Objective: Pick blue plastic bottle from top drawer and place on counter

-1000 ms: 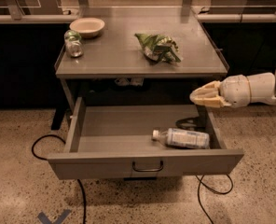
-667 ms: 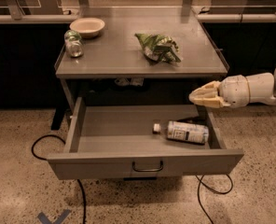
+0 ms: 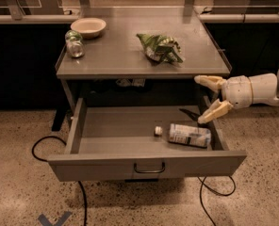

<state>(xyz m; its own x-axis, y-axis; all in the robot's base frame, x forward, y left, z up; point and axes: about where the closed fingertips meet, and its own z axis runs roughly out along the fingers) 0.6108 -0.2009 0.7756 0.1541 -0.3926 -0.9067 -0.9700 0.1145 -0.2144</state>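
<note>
Since the earlier frames the gripper (image 3: 199, 100) has spread its fingers (image 3: 211, 82) from a partly open pose to a wide, released stance, and it grasps nothing; the blue plastic bottle (image 3: 189, 135) has shifted only slightly. You see the gripper at the right, reaching in from the right edge of the view, above the right rear corner of the top drawer (image 3: 102, 166) and just below the front right corner of the counter (image 3: 116, 55). One finger points left at the level of the counter's edge, while the other angles down toward the drawer's right wall. The top drawer is pulled fully open, its wire handle (image 3: 149, 168) centred on the front. The blue plastic bottle lies on its side on the drawer floor, right of centre, white cap pointing left, below the lower finger and apart from it. The gripper's dark shadow falls behind the bottle near the lower fingertip. On the counter stand a pale bowl (image 3: 88, 27) and a green and silver drink can at the rear left, with a crumpled green bag (image 3: 160, 47) right of centre. A black cable (image 3: 39, 145) loops on the floor to the left.
</note>
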